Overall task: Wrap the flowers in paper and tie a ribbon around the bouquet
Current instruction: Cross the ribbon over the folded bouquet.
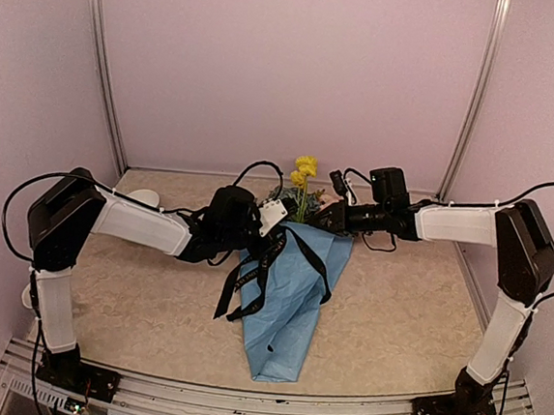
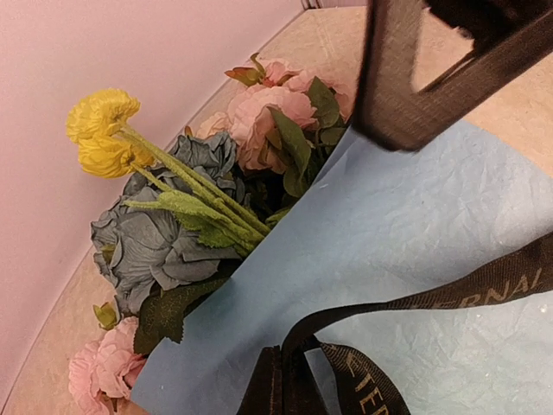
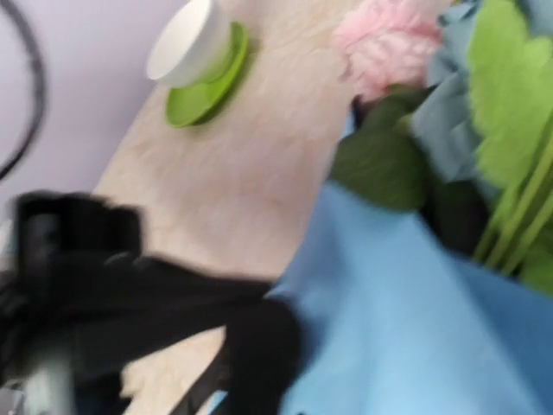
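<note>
Bouquet (image 1: pixel 293 296), centre frame: ribbon (image 2: pixel 484 290) looped over cone, pinched in closed left gripper (image 1: pixel 276 222), likely held for tying; right gripper (image 1: pixel 325 210) beside blooms, jaws unreadable

Light-blue paper (image 1: pixel 287 315), black ribbon (image 2: pixel 484 290) with pale lettering, yellow, pink and blue-grey flowers (image 2: pixel 164 242), green saucer (image 3: pixel 203 91), white cup (image 3: pixel 186 43)

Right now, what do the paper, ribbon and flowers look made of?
The paper: thin matte light-blue sheet, finely crinkled, tissue-like.
The ribbon: black woven fabric, seemingly a little sheer, with pale printed letters.
The flowers: probably artificial, with cloth-like petals and fuzzy, flocked-looking green stems.
</note>
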{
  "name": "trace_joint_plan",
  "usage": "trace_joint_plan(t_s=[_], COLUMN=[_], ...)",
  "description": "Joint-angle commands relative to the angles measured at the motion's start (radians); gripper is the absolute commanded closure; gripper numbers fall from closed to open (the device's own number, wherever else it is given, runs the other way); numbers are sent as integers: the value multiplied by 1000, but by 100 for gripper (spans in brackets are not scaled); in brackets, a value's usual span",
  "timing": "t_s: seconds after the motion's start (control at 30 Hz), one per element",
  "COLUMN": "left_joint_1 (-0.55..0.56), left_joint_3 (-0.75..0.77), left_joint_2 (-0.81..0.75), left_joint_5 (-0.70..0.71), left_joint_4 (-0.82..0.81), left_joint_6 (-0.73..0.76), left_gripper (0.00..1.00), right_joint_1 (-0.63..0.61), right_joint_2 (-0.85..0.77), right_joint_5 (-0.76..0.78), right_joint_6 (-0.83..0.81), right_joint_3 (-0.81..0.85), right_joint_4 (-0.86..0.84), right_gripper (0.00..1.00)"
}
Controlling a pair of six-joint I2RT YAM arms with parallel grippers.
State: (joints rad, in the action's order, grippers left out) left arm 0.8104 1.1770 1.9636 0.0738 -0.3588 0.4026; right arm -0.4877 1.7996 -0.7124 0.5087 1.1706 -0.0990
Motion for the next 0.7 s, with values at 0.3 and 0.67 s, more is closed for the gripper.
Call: trace_joint_plan(t_s=[0.3, 0.67], left_joint_1=[-19, -25], left_joint_3=[-35, -31], left_joint_2=[-59, -61], left_joint_5=[-87, -123], left_joint_4=[-61, -42], left_joint_6=[-35, -64], left_gripper=[100, 100], right_joint_1=[-64, -110], right_joint_2=[204, 229], right_joint_5=[-135, -149], right_joint_6=[1, 64], right_joint_3=[56, -21], right_joint_4=[-20, -276], right_gripper=[100, 86])
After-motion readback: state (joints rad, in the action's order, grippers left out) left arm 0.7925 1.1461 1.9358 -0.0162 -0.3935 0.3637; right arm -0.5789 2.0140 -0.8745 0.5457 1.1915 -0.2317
